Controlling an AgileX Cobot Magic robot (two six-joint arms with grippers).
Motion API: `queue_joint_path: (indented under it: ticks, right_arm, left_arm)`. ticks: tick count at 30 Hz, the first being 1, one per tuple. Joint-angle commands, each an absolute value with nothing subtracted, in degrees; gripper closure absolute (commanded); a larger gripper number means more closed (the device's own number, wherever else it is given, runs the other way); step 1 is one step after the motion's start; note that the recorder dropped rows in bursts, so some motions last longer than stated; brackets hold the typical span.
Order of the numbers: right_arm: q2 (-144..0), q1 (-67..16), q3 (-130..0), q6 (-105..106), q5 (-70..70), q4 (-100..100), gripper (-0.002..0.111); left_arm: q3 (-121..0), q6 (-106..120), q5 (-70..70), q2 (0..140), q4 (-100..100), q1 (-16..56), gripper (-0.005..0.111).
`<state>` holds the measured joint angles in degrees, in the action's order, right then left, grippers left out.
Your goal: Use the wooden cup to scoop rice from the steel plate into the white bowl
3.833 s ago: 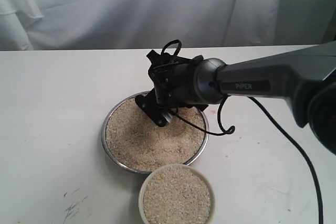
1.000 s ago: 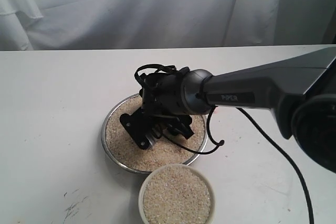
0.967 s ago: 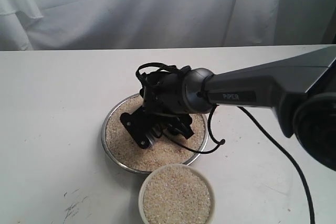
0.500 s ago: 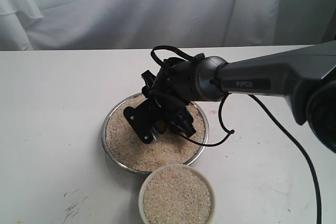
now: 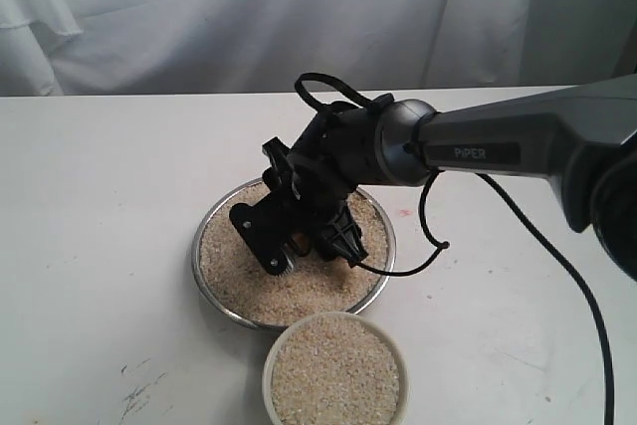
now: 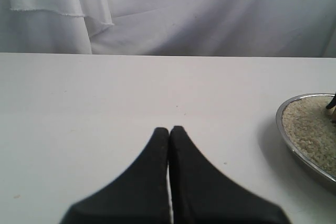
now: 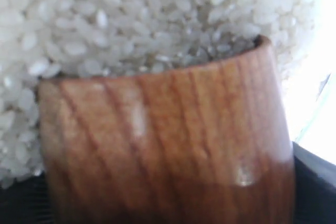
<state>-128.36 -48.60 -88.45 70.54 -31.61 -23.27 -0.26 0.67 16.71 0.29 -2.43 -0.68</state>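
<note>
While the right gripper (image 5: 297, 238) is clamping the glossy, ring-grained cup (image 7: 163, 145) and pressing its mouth into loose rice (image 5: 244, 281) on the shiny plate (image 5: 200, 271), the left gripper (image 6: 169, 131) is idling left of the plate, jaws pressed together. The scoop seems underway; next is calling for a level lift toward the near, brimming bowl (image 5: 269, 355).

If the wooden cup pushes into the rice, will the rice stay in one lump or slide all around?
Likely it slides. The rice is loose, separate grains, so it should flow around the wooden cup rather than clump. The low rim of the steel plate may let pushed grains escape.
</note>
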Motion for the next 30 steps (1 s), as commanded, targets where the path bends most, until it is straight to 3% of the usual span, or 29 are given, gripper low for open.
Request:
queue_joint_path:
  ticks: [1, 30]
  right_arm:
    - [-129.2, -48.9, -87.9, 71.2, -33.2, -18.3, 0.108]
    - [-127.3, -46.2, -87.9, 82.3, -34.3, -6.0, 0.108]
  left_arm:
    - [0.0, 0.5, 16.3, 0.0, -2.5, -0.6, 0.107]
    - [0.0, 0.5, 16.3, 0.0, -2.5, -0.6, 0.107]
